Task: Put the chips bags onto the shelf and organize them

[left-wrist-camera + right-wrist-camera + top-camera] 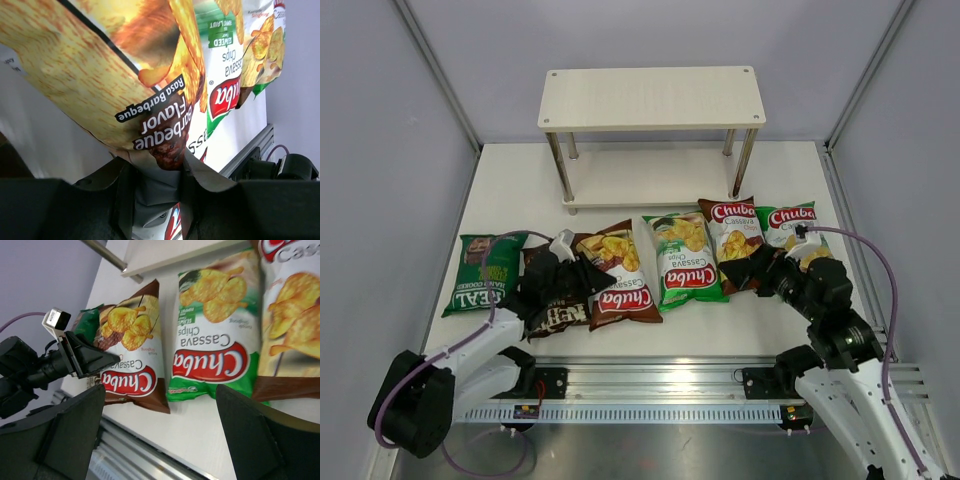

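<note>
Brown-edged and glossy, the barbeque Chuba bag [618,278] lies on the white surface [520,200], third from the left in a row of six. Its print is upside down toward the arms, with golden chips above a red logo. The left gripper [157,175] has its jaws either side of this bag's left edge, and a crumpled corner sits between them. They press it.

Under that arm lies the dark brown Kettle bag [558,312], with the dark green REAL bag [480,272] at the row's left end. To the right follow a green Chuba bag [682,262], a second brown Chuba bag [732,228] and a second green Chuba bag [790,225].

The right gripper [160,405] hangs near the second brown Chuba bag's lower edge, jaws wide apart, holding nothing. Behind the row stands the shelf [650,98], cream boards on silver legs.
</note>
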`<state>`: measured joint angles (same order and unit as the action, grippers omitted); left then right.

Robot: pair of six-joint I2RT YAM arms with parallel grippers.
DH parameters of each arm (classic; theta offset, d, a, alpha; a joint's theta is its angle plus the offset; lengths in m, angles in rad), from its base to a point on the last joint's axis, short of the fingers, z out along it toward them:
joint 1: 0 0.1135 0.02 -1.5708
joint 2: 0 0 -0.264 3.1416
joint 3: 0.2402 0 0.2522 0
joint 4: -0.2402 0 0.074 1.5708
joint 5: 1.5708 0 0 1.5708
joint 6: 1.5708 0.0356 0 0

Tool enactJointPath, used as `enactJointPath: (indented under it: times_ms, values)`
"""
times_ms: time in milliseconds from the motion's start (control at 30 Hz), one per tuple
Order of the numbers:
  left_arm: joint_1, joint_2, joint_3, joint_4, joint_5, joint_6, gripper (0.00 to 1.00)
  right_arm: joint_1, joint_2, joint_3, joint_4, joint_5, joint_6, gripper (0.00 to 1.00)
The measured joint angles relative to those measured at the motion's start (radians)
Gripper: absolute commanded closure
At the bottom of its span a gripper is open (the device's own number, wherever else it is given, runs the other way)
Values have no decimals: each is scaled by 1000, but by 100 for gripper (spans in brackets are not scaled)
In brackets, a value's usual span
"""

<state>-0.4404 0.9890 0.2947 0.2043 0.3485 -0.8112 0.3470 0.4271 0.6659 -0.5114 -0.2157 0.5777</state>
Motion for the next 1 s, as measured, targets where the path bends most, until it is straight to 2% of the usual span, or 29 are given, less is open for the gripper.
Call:
enactJointPath:
  times_ms: [133,300,467,600,733,1000]
  values:
    - [0,-135,-11,-56,-30,-24,87,0,60,-119,143,-120,114,1]
    - [0,-319,-11,-87,-54,-63,87,2,129,-306,444,-273,342,1]
    - [0,-434,0,-106,-68,-119,85,57,177,-409,674,-325,496,1]
    - [0,-471,40,-95,-66,-171,84,176,202,-404,810,-317,512,1]
    - [0,-483,84,-43,-61,-222,82,298,293,-377,925,-289,504,1]
    - [-2,-521,98,83,-62,-339,82,567,442,-275,1041,-103,368,1]
